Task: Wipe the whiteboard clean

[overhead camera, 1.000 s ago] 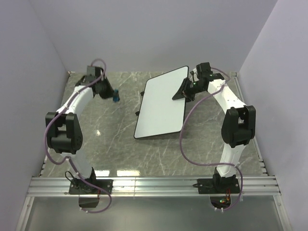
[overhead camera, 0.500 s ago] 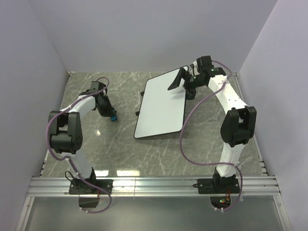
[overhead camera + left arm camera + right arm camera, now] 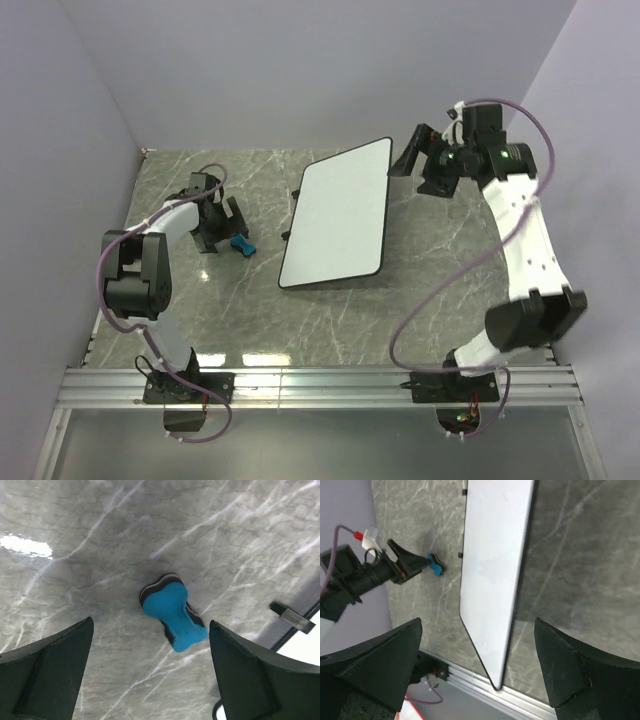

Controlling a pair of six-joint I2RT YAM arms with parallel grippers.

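Observation:
The whiteboard [image 3: 338,215] lies tilted on the marble table, its white face showing no marks. It also shows in the right wrist view as the whiteboard [image 3: 495,575], and one corner of the whiteboard [image 3: 306,642] appears in the left wrist view. A small blue eraser [image 3: 241,245] [image 3: 173,614] [image 3: 437,565] lies loose on the table left of the board. My left gripper [image 3: 228,228] [image 3: 150,680] stands open just over the eraser, touching nothing. My right gripper [image 3: 421,163] [image 3: 477,670] hangs open and empty, high beside the board's far right corner.
Grey walls close in the table on the left, back and right. An aluminium rail [image 3: 320,385] carrying both arm bases runs along the near edge. A purple cable [image 3: 400,330] loops down from the right arm.
My left gripper came down toward the table, opened and let go of the blue eraser. My right gripper opened, left the board's right edge and swung up and to the right.

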